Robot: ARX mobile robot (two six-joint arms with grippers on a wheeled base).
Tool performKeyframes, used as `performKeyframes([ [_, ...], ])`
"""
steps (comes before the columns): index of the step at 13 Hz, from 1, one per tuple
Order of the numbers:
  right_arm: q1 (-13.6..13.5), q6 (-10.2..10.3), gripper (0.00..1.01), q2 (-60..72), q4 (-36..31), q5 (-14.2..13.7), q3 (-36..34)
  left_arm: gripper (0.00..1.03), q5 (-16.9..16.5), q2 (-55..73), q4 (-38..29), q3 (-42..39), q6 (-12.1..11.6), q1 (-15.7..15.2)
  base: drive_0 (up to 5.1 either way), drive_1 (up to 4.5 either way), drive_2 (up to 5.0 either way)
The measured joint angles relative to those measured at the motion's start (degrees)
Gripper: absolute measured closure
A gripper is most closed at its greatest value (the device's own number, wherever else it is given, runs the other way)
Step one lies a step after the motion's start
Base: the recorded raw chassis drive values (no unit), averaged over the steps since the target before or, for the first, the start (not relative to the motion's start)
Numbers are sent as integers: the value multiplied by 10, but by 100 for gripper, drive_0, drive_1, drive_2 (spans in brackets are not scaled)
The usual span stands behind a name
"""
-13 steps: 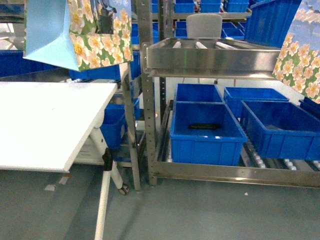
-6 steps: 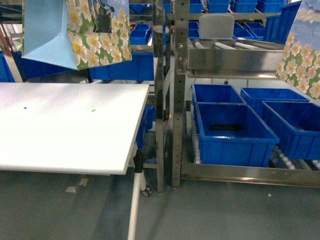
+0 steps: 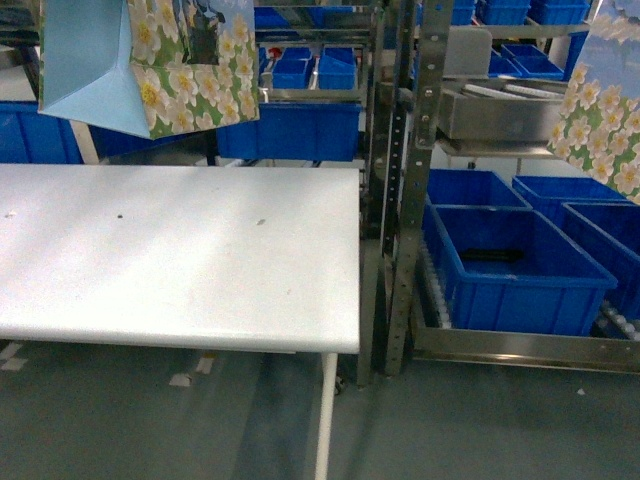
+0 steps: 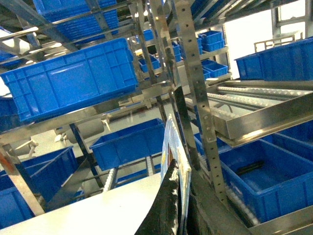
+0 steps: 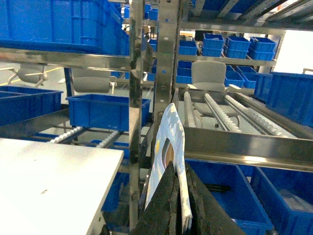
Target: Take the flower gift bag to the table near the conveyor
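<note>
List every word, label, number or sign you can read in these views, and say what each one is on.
None can be read.
The flower gift bag held over the table shows only printed blossoms and a dark picture panel, no lettering.
The blue bins and steel rack posts carry no legible labels.

Left gripper: black fingers pointing up, closed flat against the top edge of a flower gift bag pinched between them, held aloft. Right gripper: same pose, dark fingers pressed together on the handle edge of a second flower bag. Neither arm shows in the head view.
</note>
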State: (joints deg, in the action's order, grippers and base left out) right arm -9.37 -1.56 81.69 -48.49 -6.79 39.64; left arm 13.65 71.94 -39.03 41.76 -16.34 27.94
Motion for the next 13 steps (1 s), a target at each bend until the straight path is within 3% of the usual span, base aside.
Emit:
performKeyframes([
  [13,0,0,99,0,4,0,0,101,-1,0,1,0,0,0,-497,248,248],
])
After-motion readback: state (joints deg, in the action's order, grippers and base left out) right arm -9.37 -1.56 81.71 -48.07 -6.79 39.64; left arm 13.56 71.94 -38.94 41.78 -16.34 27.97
